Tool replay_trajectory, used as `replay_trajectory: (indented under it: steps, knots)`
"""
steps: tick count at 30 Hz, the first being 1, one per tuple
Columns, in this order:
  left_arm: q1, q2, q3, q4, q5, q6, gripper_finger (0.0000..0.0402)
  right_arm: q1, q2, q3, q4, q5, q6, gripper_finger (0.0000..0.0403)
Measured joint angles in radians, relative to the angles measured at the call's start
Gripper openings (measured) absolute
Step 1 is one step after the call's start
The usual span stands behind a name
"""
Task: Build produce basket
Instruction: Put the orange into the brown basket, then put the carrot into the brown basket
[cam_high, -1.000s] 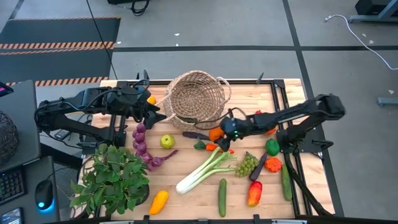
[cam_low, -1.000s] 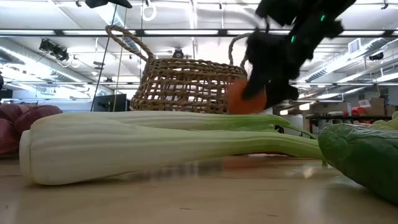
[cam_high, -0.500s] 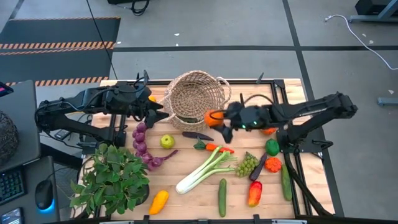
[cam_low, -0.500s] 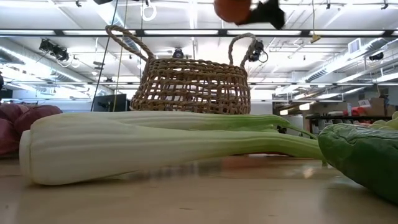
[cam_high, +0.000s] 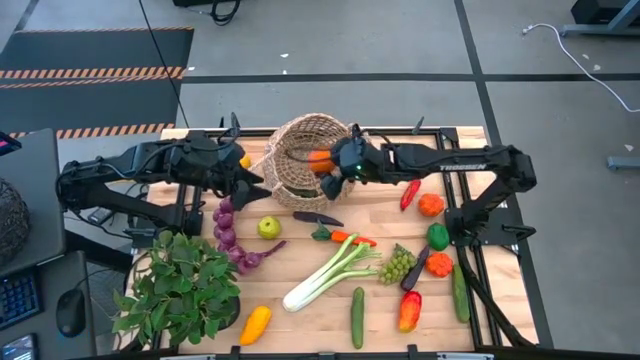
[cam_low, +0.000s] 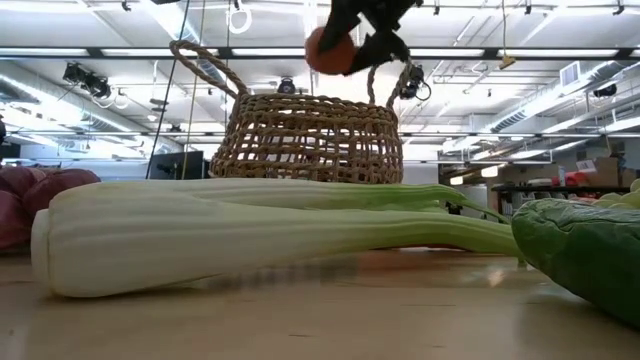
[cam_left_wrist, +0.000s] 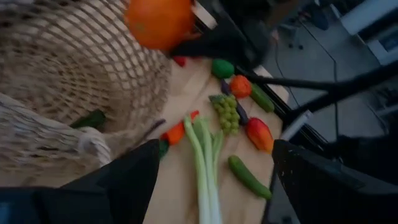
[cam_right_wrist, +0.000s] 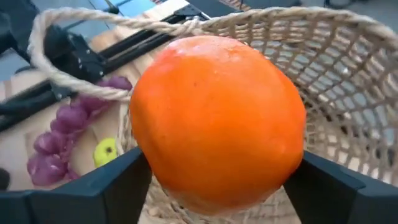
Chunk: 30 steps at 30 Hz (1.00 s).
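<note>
Fingers (cam_right_wrist: 124, 186) flank the orange (cam_right_wrist: 217, 121) above the basket (cam_right_wrist: 348, 68) — contact unclear.

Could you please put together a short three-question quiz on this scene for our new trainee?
1. True or false: the orange lies on the table.
2. Which gripper carries the orange? A. left B. right
3. Fill in: the orange hangs above the ___.

Key
1. False: the right gripper holds it in the air between its fingers.
2. B. The left gripper waits by the basket's left side.
3. Basket: it hangs over the open top, inside the rim.
</note>
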Motion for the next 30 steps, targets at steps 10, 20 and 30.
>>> replay_trajectory:
  steps: [10,20,30]
  knots:
    - [-0.067,-0.007,0.000,-0.031,0.004,0.049,0.0318,-0.036,0.004,0.001,-0.001,-0.090,-0.057,0.0390]
    - [-0.070,-0.026,-0.001,-0.097,0.003,0.090,0.0318,0.104,-0.065,0.001,-0.300,-0.209,0.068,0.0394]
    - [-0.066,-0.025,-0.001,-0.075,-0.047,0.110,0.0318,0.316,-0.062,-0.052,-0.518,-0.164,0.180,0.0393]
